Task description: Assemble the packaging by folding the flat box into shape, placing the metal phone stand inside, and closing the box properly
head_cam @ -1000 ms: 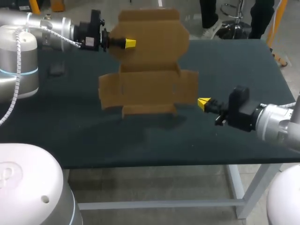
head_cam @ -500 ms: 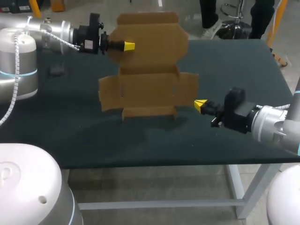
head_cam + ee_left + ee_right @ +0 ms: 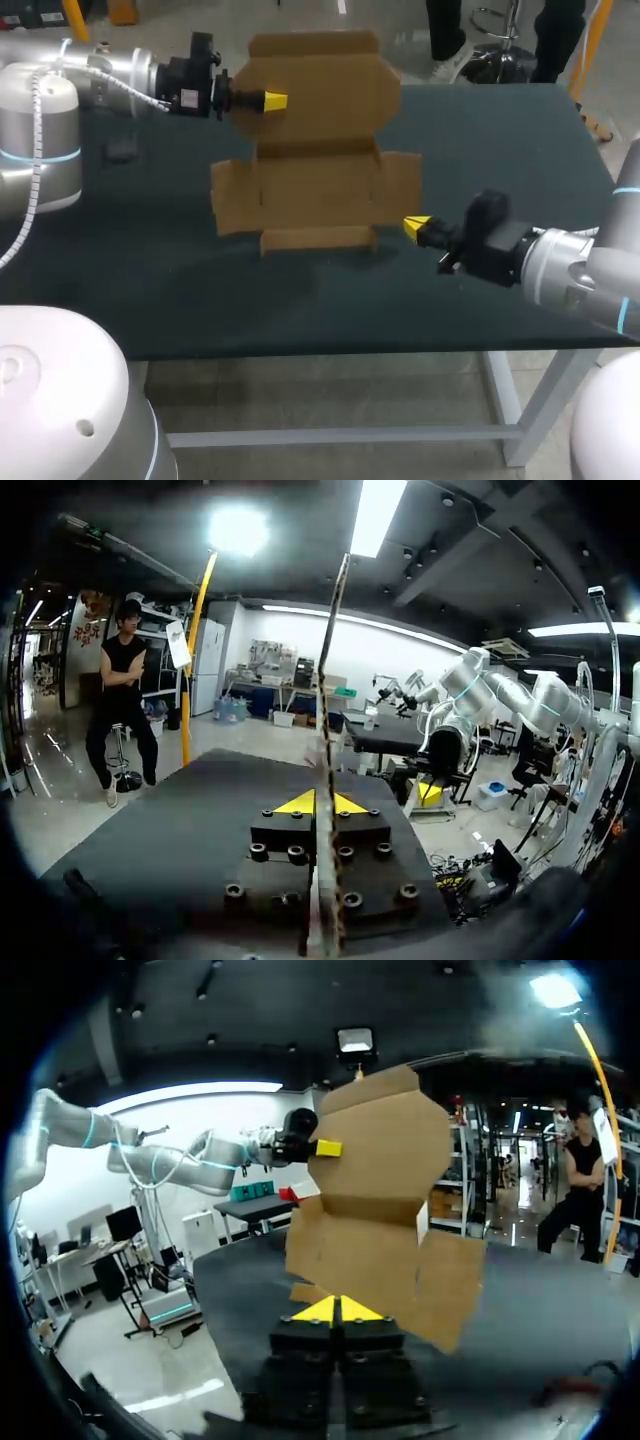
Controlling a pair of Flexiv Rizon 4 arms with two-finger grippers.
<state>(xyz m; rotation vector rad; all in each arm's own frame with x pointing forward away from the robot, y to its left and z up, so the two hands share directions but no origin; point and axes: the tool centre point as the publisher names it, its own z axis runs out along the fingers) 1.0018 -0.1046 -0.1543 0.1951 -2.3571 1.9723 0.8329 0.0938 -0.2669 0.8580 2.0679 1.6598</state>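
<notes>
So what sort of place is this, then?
Probably a robotics lab or test workshop: a left arm and a right arm reach over a dark table, the left tool holding up a flat cardboard box.

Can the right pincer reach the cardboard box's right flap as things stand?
Probably yes: the right pincer hangs just beside the right flap, nothing between them; the left pincer holds the cardboard box upright.

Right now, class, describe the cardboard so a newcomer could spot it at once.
Start at the dark table. Over its middle is the flat brown cardboard box, held upright at its edge by the left gripper. It is the only brown thing there.
</notes>
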